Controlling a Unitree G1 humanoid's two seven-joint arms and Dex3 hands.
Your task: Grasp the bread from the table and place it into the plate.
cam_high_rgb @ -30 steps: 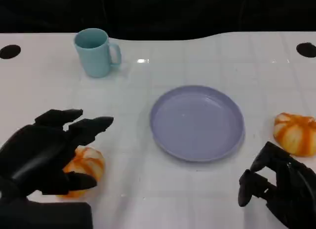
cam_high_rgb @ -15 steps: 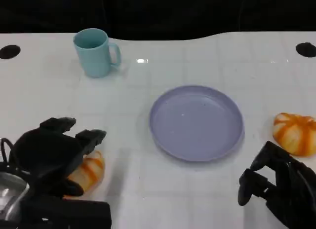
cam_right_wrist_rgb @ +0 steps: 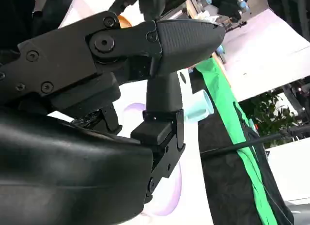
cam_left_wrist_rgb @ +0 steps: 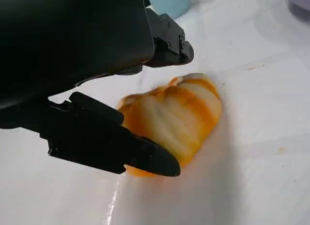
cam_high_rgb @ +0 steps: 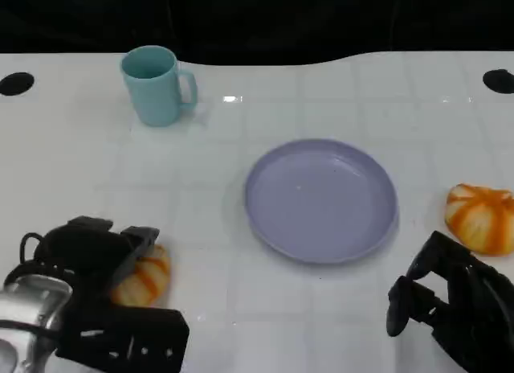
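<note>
At seven o'clock on the white table (cam_high_rgb: 241, 325), the left hand (cam_high_rgb: 92, 248) is now lying lower over the bread (cam_high_rgb: 143, 275) than a second ago, fingers open round the glossy, orange-striped loaf still resting on the surface. Right hand (cam_high_rgb: 450, 305) is sitting unchanged at five o'clock, fingers curled in, holding nothing. The smooth round lavender plate (cam_high_rgb: 321, 200) is lying at centre, with a second striped bun (cam_high_rgb: 482, 218) at three o'clock and a teal mug (cam_high_rgb: 157, 85) at eleven.

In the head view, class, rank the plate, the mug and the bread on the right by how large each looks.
1. Plate
2 and 3. Mug and bread on the right look alike in size; the bread is cut by the frame edge.
</note>
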